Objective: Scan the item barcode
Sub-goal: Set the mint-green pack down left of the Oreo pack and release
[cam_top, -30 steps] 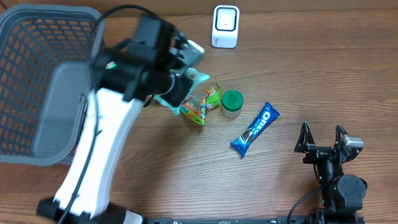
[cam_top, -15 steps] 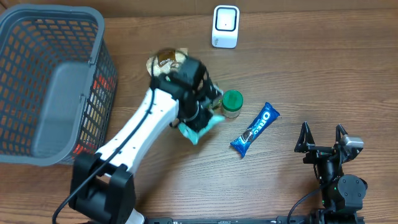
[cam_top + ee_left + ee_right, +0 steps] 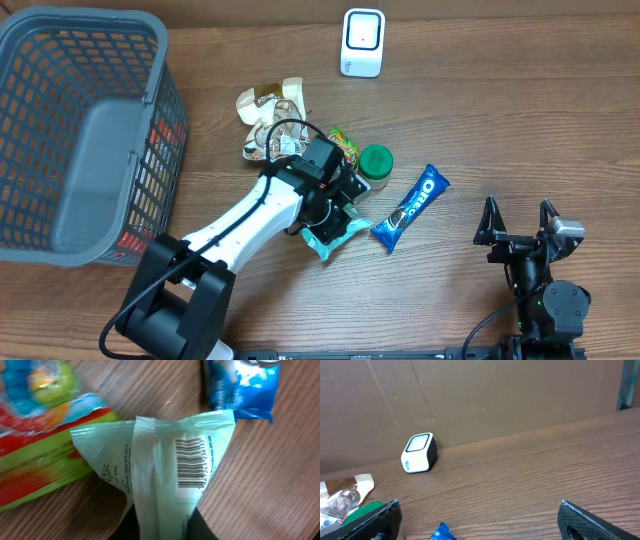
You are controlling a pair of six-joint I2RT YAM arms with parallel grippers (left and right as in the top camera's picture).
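Item: pale green packet (image 3: 338,236), held in the left gripper, being set down near centre, just beside the blue biscuit bar (image 3: 410,208) and the green-lidded jar (image 3: 374,160).

Left gripper (image 3: 330,215) is low over the table. In the wrist view the packet's narrow end sits between the two fingers (image 3: 201,530). They still hold it.

Packet's long axis runs straight out from the fingers, widening away from them. Barcode (image 3: 189,462) faces up, right of the centre seam.

Scanner (image 3: 362,42) stands at the far edge, beyond the jar and well apart from the packet.

Right gripper (image 3: 518,225) rests at the near right edge, fingers wide apart and empty.

Judgement: the left arm is far nearer. The barcode face needs turning toward the scanner's window.
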